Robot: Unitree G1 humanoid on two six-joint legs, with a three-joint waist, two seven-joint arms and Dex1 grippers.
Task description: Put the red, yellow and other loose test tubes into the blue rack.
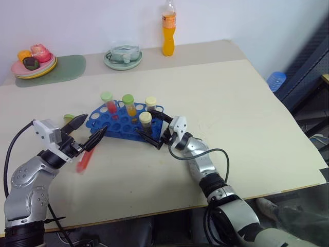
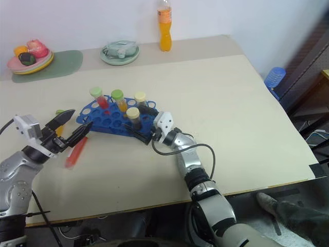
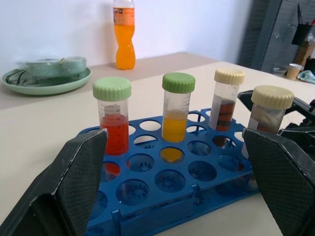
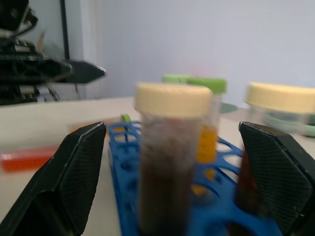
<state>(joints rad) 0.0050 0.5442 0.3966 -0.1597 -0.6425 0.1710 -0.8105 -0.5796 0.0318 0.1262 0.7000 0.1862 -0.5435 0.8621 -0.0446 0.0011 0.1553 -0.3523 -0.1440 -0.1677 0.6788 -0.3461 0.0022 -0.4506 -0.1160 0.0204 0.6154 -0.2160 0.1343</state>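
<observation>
Rack: sitting on the surface, carrying four capped tubes upright. Right claw: gaping wide around the brown tube, gripping nothing. Left claw: spread wide, empty, facing the rack. Head and right wrist views are showing a red tube lying loose beside the rack.

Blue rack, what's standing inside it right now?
Four capped tubes stand in the rack: red, yellow, two dark. Their bottoms are hidden in the holes.
</observation>
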